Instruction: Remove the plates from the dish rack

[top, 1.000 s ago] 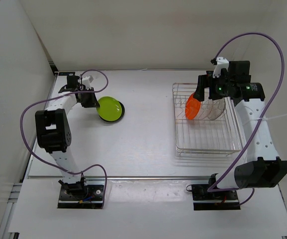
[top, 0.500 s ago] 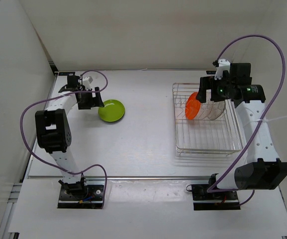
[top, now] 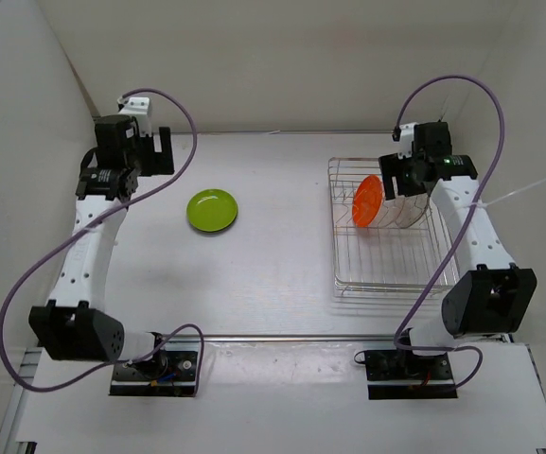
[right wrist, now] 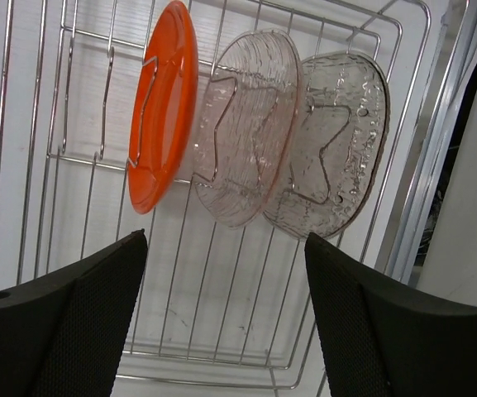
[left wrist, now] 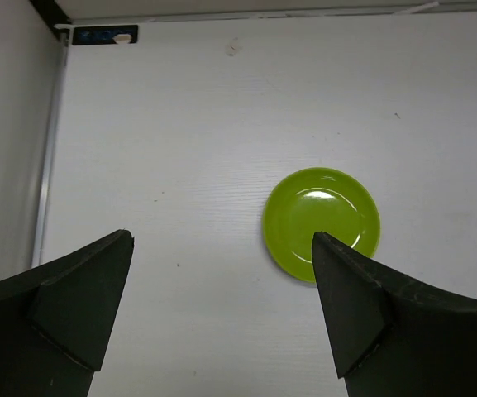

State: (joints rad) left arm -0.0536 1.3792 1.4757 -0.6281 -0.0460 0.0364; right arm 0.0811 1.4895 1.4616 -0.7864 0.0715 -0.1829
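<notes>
Three plates stand on edge in the dish rack (top: pixel 396 263), over at three o'clock on the table (top: pixel 282 255). They are slotted between the wires at its twelve o'clock end, which is what holds them upright. One is an orange plate (right wrist: pixel 165 103) and the other two are clear plates (right wrist: pixel 246 124), in a row with the orange one toward nine o'clock.

A fourth, the lime green plate (top: pixel 212 209), lies flat on a black plate on the table at about nine o'clock from the rack and well apart from it, so I take it as already unloaded. It hides the black plate.

The right gripper (right wrist: pixel 226 240) hovers above the row with its jaws spread and nothing between them, probably lining up on the orange one. The left gripper (left wrist: pixel 221 248) is raised at ten o'clock from the green plate, jaws wide and empty.
</notes>
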